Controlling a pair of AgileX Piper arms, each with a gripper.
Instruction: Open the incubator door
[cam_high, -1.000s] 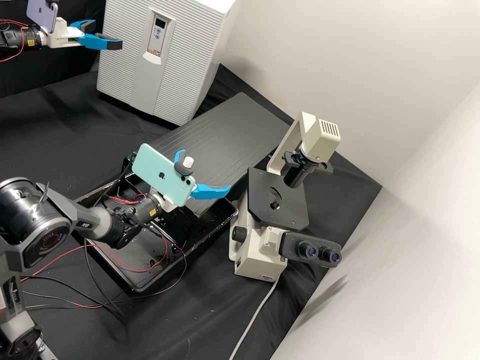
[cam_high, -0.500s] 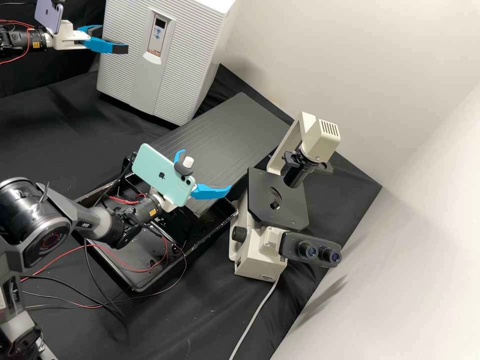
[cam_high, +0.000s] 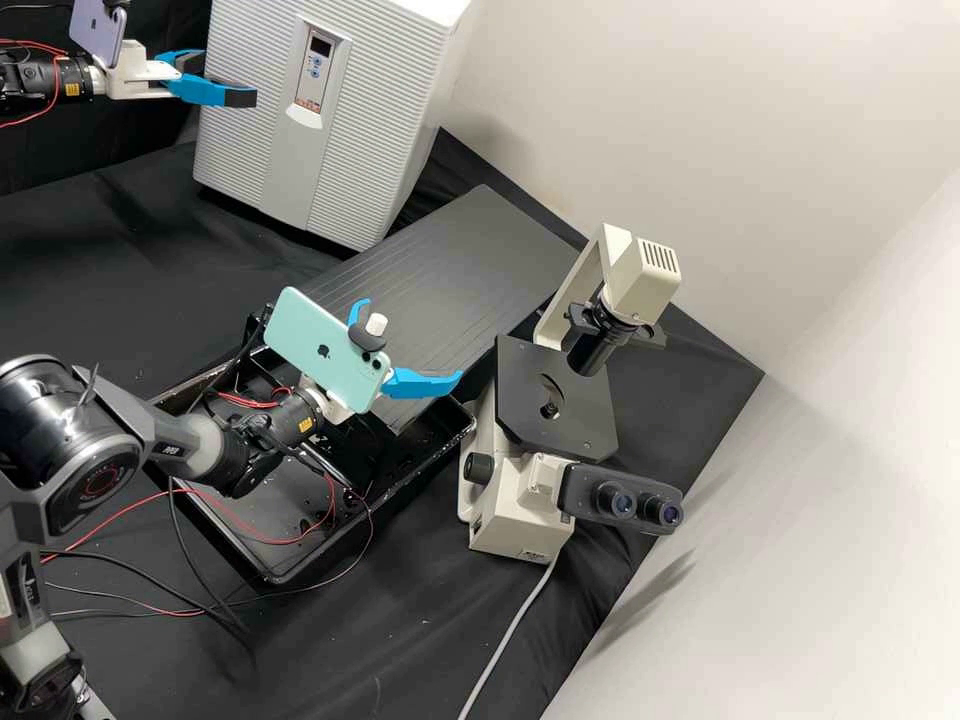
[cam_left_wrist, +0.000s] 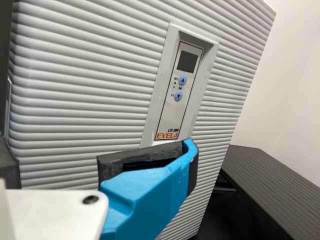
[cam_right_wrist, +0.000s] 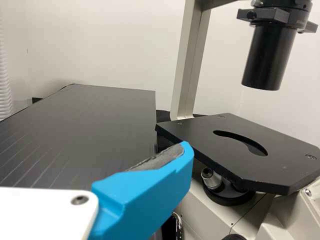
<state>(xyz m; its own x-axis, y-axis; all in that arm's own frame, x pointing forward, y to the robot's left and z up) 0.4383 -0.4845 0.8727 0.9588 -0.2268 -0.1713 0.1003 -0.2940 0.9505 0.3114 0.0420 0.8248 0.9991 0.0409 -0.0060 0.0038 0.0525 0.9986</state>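
Noted left gripper (cam_high: 218, 80) spread wide, closed incubator door (cam_high: 378, 130) ahead of it; found right gripper (cam_high: 410, 342) likewise wide, with microscope (cam_high: 535, 400) beyond it and black panel (cam_high: 490, 260) alongside.

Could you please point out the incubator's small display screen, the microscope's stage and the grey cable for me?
Display screen (cam_left_wrist: 187, 62): left wrist view, on the middle of its dark face.
Stage (cam_high: 535, 421): high view, on its flat black top.
Cable (cam_high: 513, 628): high view, midway along its visible length.
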